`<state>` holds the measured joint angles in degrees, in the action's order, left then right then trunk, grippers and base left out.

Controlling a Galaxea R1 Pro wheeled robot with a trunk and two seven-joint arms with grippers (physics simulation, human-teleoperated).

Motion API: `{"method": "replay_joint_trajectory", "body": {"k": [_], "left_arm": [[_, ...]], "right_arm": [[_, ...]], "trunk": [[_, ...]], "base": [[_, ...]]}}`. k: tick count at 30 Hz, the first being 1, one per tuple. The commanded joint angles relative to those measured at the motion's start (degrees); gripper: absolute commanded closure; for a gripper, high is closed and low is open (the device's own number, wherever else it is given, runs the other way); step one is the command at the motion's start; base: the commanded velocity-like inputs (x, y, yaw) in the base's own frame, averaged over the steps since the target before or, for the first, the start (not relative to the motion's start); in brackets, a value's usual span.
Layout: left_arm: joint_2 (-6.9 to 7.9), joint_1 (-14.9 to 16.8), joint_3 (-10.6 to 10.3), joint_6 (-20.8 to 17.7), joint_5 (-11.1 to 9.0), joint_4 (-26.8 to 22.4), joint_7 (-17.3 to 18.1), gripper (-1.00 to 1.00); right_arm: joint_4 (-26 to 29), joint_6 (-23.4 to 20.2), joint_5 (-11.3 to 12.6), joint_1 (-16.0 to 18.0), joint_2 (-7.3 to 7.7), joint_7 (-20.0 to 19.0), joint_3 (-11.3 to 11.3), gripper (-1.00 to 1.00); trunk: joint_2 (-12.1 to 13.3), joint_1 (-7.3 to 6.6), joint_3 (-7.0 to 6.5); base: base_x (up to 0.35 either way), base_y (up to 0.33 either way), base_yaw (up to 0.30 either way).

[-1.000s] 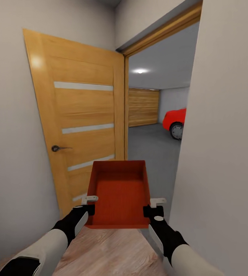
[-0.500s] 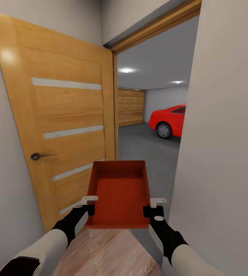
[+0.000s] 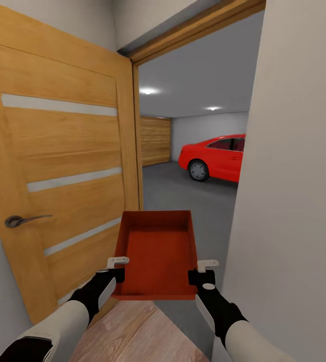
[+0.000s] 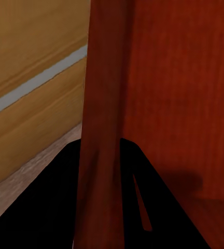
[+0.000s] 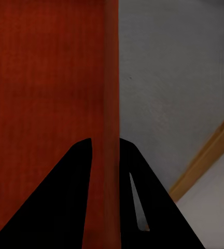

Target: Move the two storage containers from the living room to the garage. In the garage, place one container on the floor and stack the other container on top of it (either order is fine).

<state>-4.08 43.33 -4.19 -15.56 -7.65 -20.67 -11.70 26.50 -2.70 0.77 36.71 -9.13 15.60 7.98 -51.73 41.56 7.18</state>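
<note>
I carry one red-orange open-top storage container (image 3: 156, 254) level in front of me, empty inside. My left gripper (image 3: 116, 273) is shut on its left wall near the close corner, and my right gripper (image 3: 201, 275) is shut on its right wall. In the left wrist view the container wall (image 4: 102, 129) runs between the black fingers (image 4: 55, 207). The right wrist view shows the container's other wall (image 5: 111, 104) pinched between fingers (image 5: 65, 197) the same way. Ahead, through the doorway, lies the garage with its dark grey concrete floor (image 3: 183, 193).
An open orange wood door (image 3: 57, 166) with a metal handle (image 3: 19, 220) stands close on my left. A white wall (image 3: 294, 191) crowds my right. In the garage a red car (image 3: 216, 157) is parked at right and a wooden garage door (image 3: 155, 141) closes the back. Light wood planks (image 3: 133, 337) lie underfoot.
The view has advanced toward the doorway and turned right: the door looms larger at left and more of the red car shows. Both grippers keep their hold on the container.
</note>
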Motion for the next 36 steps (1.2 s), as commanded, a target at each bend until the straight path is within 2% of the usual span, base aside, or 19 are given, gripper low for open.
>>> {"method": "replay_joint_trajectory", "body": {"k": [1, 7, 8, 13, 17, 26, 36], "left_arm": [[3.29, 0.1, 0.2, 4.0, 1.1, -1.9, -2.0, 1.00], [3.29, 0.0, 0.2, 4.0, 1.1, -1.9, -2.0, 1.00], [0.39, 0.1, -0.1, 0.0, -0.3, -0.4, -0.8, 1.00], [1.22, -0.1, -4.2, 1.6, -6.2, 0.6, -1.1, 1.00], [1.79, -0.2, -6.0, 2.3, -8.0, 0.3, -0.9, 1.00], [2.21, -0.2, -7.5, 2.8, -9.8, -0.3, -0.9, 1.00], [2.28, -0.2, -8.1, 2.8, -10.6, -0.3, -1.0, 1.00]], "right_arm": [[-0.1, -0.3, 0.7, 0.0, 0.07, 0.5, 0.5, 1.00], [-0.1, -0.3, 0.7, 0.0, 0.07, 0.5, 0.5, 1.00], [0.0, -0.6, 0.4, 0.0, 0.33, 0.5, 0.2, 1.00], [0.0, -0.4, -0.7, 0.0, -0.12, 0.4, 0.2, 1.00], [0.0, 0.0, -1.9, 0.0, -0.13, 0.4, 0.0, 1.00], [1.0, 0.0, -4.3, 0.0, -0.54, 0.4, -1.4, 1.00], [1.3, -0.3, -4.6, 0.0, -0.55, 0.4, -1.6, 1.00]], "trunk": [[-0.1, 0.04, 0.10], [-0.1, 0.04, 0.10], [-0.1, 0.04, 0.09], [-0.1, 0.04, 0.09], [-0.1, 0.04, 0.09], [-0.1, 0.04, 0.09], [-0.1, 0.04, 0.09]], "base": [[0.246, 0.216, -0.162], [0.246, 0.216, -0.048], [0.000, 0.000, 0.000], [0.000, 0.000, 0.000], [0.000, 0.000, 0.000], [0.000, 0.000, 0.000], [0.000, 0.021, 0.000]]}}
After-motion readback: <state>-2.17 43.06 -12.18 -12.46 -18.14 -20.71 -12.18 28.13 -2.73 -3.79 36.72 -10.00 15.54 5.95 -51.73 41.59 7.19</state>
